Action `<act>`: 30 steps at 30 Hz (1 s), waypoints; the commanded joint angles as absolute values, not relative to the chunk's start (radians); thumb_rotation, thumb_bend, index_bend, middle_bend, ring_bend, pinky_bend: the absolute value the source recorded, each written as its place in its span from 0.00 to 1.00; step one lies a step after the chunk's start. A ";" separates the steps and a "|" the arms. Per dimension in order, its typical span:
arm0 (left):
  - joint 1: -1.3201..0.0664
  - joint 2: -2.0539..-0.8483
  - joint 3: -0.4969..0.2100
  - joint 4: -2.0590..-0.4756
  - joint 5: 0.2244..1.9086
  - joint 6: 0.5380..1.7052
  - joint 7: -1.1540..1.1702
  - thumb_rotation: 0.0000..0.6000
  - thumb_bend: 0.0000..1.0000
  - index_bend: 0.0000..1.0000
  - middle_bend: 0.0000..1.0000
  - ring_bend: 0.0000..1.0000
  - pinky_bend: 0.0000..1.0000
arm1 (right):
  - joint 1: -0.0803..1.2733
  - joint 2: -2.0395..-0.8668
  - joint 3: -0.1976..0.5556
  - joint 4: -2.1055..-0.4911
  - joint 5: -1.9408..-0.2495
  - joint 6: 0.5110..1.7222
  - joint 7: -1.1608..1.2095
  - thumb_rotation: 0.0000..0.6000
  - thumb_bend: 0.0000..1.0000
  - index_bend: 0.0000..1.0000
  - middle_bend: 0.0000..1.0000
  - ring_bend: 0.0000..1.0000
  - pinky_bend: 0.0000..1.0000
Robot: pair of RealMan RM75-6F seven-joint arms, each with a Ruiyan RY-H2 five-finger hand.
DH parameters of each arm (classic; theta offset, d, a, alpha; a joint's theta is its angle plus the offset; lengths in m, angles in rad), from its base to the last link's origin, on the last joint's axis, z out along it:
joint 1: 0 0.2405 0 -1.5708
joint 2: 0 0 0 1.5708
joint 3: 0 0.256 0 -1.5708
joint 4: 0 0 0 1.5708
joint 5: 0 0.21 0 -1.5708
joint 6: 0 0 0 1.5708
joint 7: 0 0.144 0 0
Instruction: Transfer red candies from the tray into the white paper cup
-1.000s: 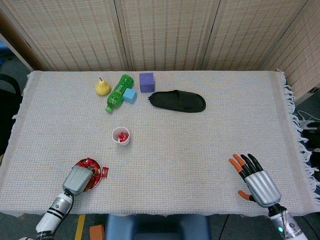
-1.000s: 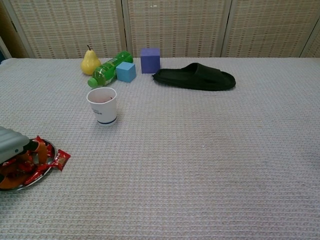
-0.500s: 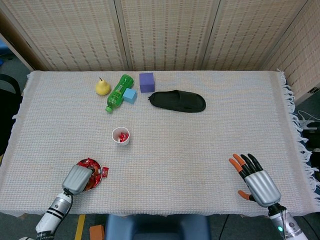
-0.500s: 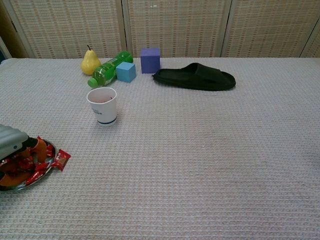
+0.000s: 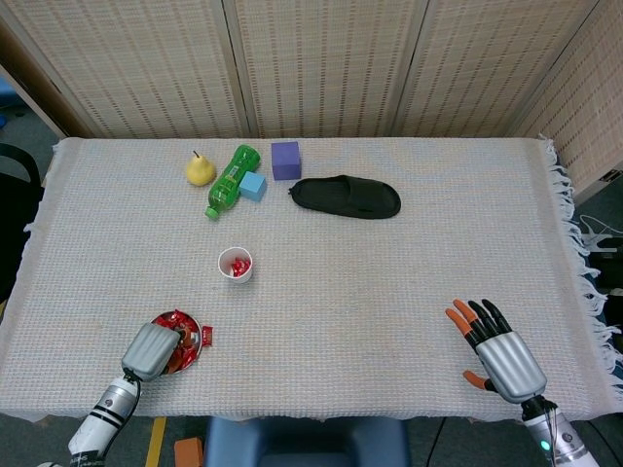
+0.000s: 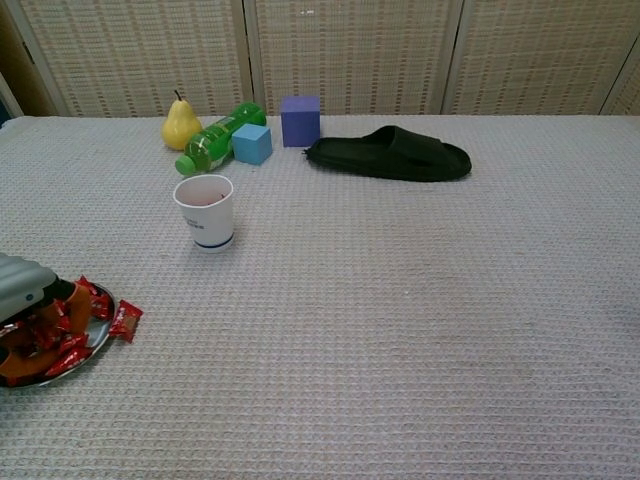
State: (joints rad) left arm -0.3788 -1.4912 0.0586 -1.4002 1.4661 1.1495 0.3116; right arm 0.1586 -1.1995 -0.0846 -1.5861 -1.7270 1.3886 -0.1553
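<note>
A small metal tray heaped with red wrapped candies lies near the table's front left edge. My left hand rests over its near side, fingers down among the candies; whether they hold one is hidden. In the chest view the left hand covers the tray from the left, and red candies show beside it. One candy lies on the cloth just right of the tray. The white paper cup stands upright behind the tray with red candies inside. My right hand rests at the front right, fingers spread, empty.
At the back stand a yellow pear, a lying green bottle, a light blue cube, a purple cube and a black slipper. The cloth's fringed edge runs along the right.
My left hand has drawn back slightly toward the front left, uncovering more candies on the tray. The right hand and the cup have not moved.
</note>
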 commanded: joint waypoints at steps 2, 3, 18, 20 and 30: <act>-0.380 -1.492 0.055 -1.396 1.462 1.144 0.308 1.00 0.39 0.70 0.88 1.00 1.00 | 0.159 -1.199 -0.084 -1.586 -1.727 1.388 -0.155 1.00 0.00 0.00 0.00 0.00 0.00; -0.379 -1.493 0.055 -1.394 1.461 1.142 0.307 1.00 0.39 0.70 0.88 1.00 1.00 | 0.159 -1.200 -0.084 -1.586 -1.726 1.388 -0.155 1.00 0.00 0.00 0.00 0.00 0.00; -0.380 -1.444 0.030 -1.457 1.478 1.173 0.257 1.00 0.40 0.70 0.88 1.00 1.00 | 0.160 -1.200 -0.082 -1.586 -1.722 1.386 -0.157 1.00 0.00 0.00 0.00 0.00 0.00; -0.382 -1.432 0.026 -1.471 1.473 1.170 0.244 1.00 0.40 0.70 0.88 1.00 1.00 | 0.159 -1.200 -0.082 -1.585 -1.722 1.387 -0.157 1.00 0.00 0.00 0.00 0.00 0.00; -0.459 -1.329 -0.076 -1.608 1.430 1.126 0.245 1.00 0.40 0.70 0.88 1.00 1.00 | 0.169 -1.209 -0.064 -1.579 -1.682 1.359 -0.160 1.00 0.00 0.00 0.00 0.00 0.00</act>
